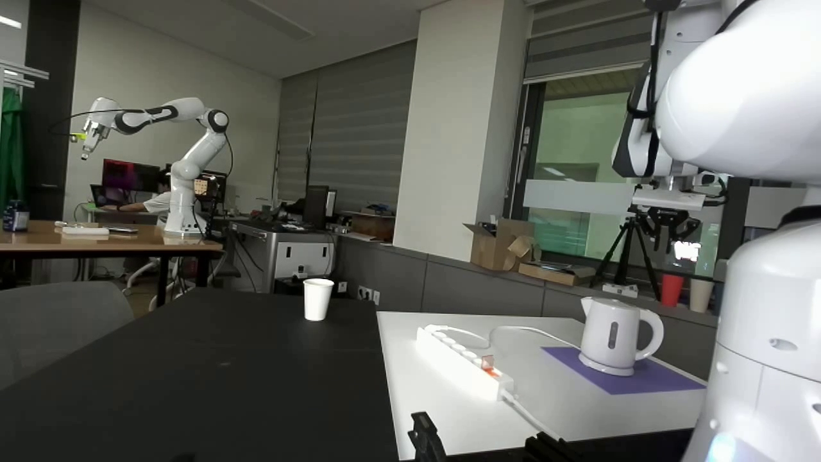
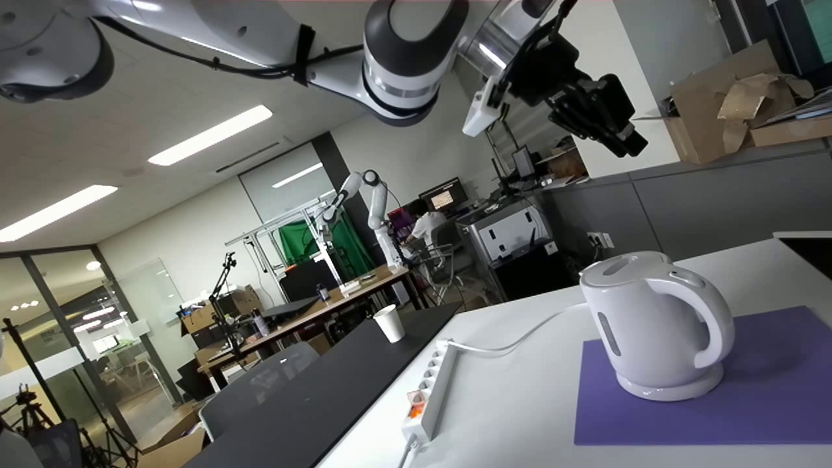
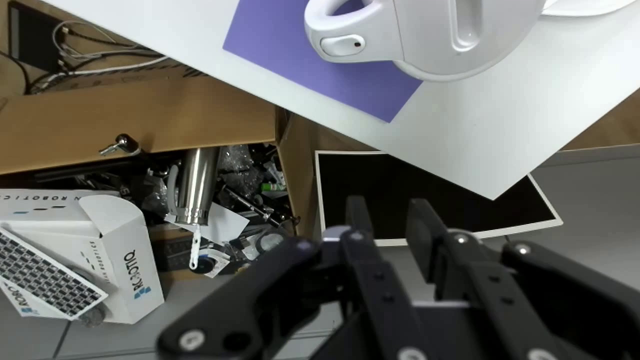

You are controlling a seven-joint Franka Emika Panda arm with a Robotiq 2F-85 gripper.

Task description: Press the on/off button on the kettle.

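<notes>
The white kettle (image 1: pixel 609 337) stands upright on a purple sheet (image 1: pixel 664 378) on the white table. It also shows in an exterior view (image 2: pixel 650 331), its loop handle to the right. The wrist view shows part of the kettle (image 3: pixel 435 37), cut off at the top edge. Its on/off button (image 3: pixel 343 45), an oval rocker with a dark dot, sits on the handle. My gripper (image 1: pixel 664 240) is raised well above the kettle and apart from it. In the wrist view, its fingers (image 3: pixel 389 204) are parted with nothing between them, beyond the table's corner.
A white power strip (image 1: pixel 462 369) with a cord lies on the white table (image 2: pixel 507 403). A white paper cup (image 1: pixel 317 299) stands on the black table (image 1: pixel 256 372). An open cardboard box (image 3: pixel 140 117) of mixed items sits below the table edge.
</notes>
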